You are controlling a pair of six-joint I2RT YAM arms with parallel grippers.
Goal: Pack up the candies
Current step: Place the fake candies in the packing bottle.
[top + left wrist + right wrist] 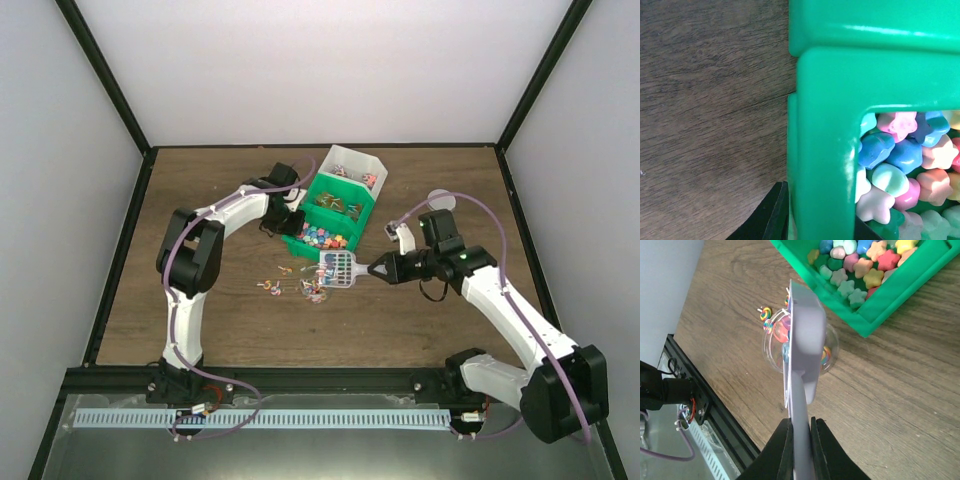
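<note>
Star-shaped candies [890, 150] in pink, blue, orange and mint fill the front compartment of a green bin [345, 205]. My left gripper [820, 220] is part open around that bin's left wall [830, 125], one finger outside and one inside. My right gripper [801, 432] is shut on the handle of a grey scoop [805, 335], held edge-on over a small clear cup [771, 347] that holds a few swirl candies [781, 332]. In the top view the scoop [338, 268] hangs just above the cup [318, 291], in front of the bin.
Loose swirl lollipops [270, 286] lie on the wooden table left of the cup. A white bin [355, 166] stands behind the green one. A round clear lid [438, 198] lies at the back right. A black frame rail [700, 390] runs along the table's near edge.
</note>
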